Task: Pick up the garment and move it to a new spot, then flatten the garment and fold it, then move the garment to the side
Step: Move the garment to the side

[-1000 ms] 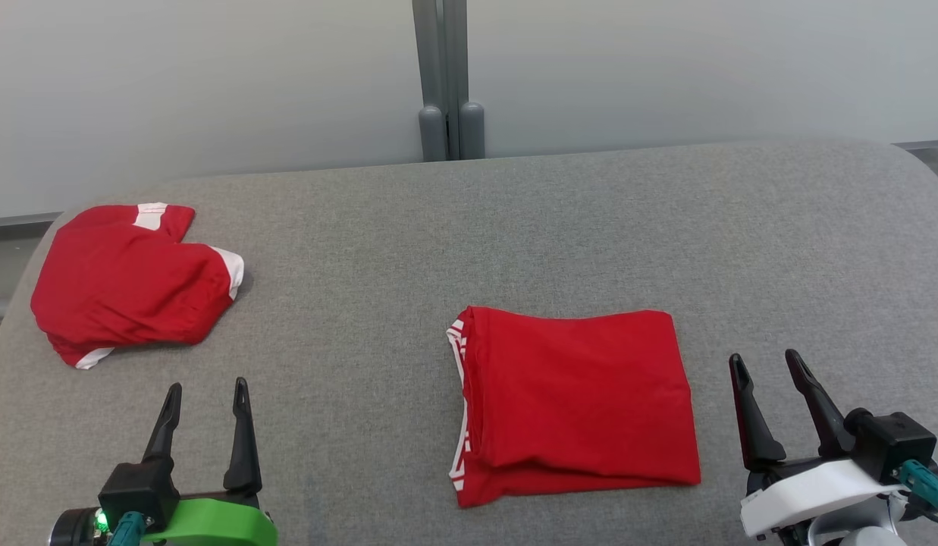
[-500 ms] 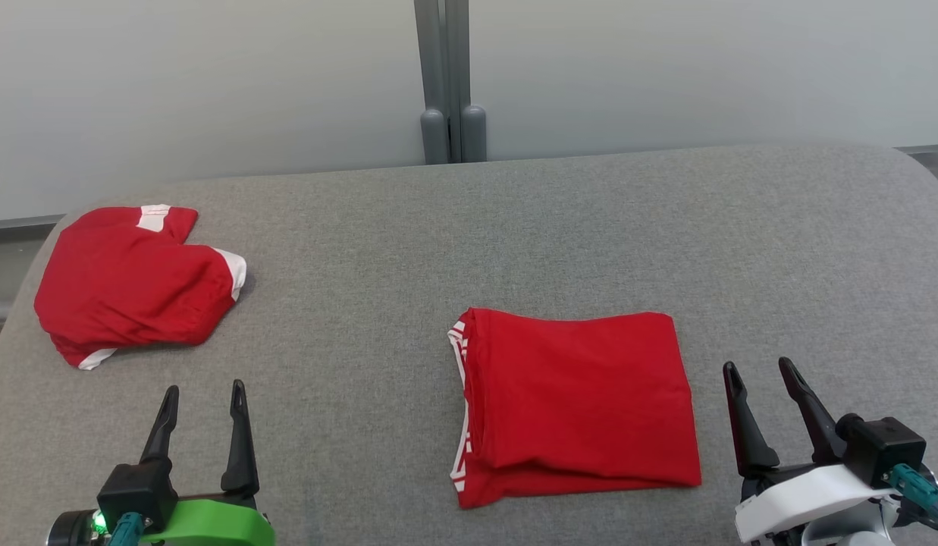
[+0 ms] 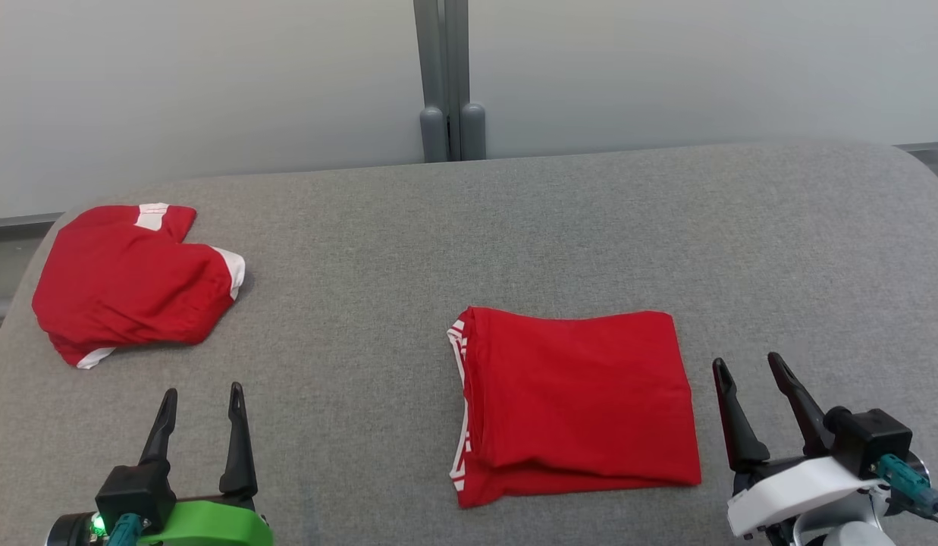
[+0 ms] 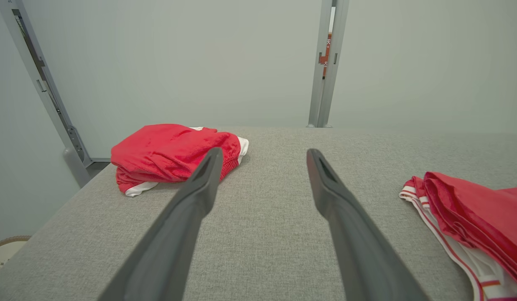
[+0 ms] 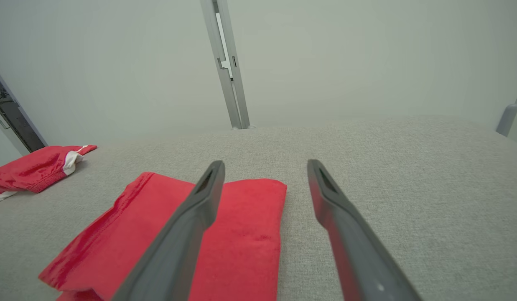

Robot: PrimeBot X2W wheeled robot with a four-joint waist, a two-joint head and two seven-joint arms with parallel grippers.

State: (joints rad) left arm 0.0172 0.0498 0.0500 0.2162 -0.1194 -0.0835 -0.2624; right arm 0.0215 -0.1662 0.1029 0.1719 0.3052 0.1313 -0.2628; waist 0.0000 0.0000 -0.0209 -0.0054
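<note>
A folded red garment (image 3: 575,402) with white-striped trim on its left edge lies flat on the grey padded table (image 3: 514,227), right of centre. My right gripper (image 3: 745,361) stands open just to its right, apart from it. In the right wrist view the garment (image 5: 250,234) lies below and left of the open right gripper (image 5: 265,164). My left gripper (image 3: 202,390) stands open at the lower left with nothing between its fingers. In the left wrist view the left gripper (image 4: 264,152) points over bare table, with the folded garment (image 4: 471,209) at the right.
A second red garment with white trim (image 3: 131,277) lies loosely folded at the table's far left edge, and shows as a bundle (image 4: 170,154) in the left wrist view and as a bundle (image 5: 32,169) in the right wrist view. A pale wall and a grey post (image 3: 446,76) stand behind the table.
My right gripper has edged left, closer to the folded garment's right side. The left gripper and both garments have stayed in place.
</note>
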